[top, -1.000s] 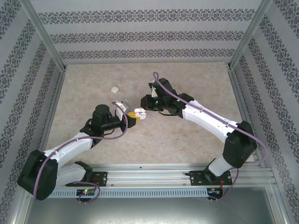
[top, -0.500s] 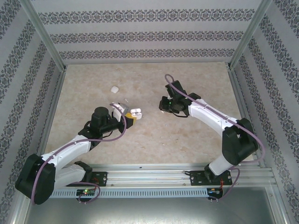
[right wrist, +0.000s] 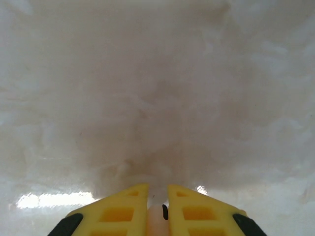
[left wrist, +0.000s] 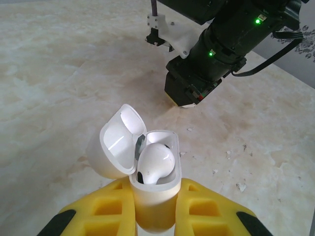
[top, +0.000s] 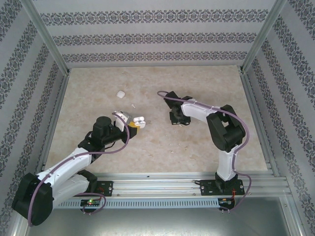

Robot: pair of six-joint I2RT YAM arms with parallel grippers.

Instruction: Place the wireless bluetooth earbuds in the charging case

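Your L pincer (left wrist: pixel 156 189) is clamped on the lower body of the charging case (left wrist: pixel 153 201). The grip is low so the yellow fingers stay clear of the mouth. The lid (left wrist: pixel 114 147) is flipped back to the left and the opening faces up and toward the other arm. I read that as holding the case as a steady open socket, lifted off the surface (top: pixel 197 147), left of centre.

One earbud (left wrist: pixel 156 160) sits head-up in the near well. It looks proud of the rim, so prob. not fully seated and may want a press. Can't tell if the well behind it is filled.

Your R pincer (right wrist: pixel 157 189) has its fingers drawn nearly together. It points straight down, tips at or almost on the surface near the middle, a short way right of the case. A pale sliver (right wrist: pixel 155 216) sits in the slit, but too little of it shows to say whether it's a bud. A narrow, vertical pose like that suits pinching sth tiny off a flat top, though the wrist view has bare stone ahead.

Further out, a tiny white speck, likely a loose bud (top: pixel 133 104), lies toward the far-left part of the surface. It's between the held case and a white rounded lump (top: pixel 120 93) nearer the far edge, poss. another case. The R pincer is well apart from both. If its slit is empty, I'd judge the speck is where you need to go.
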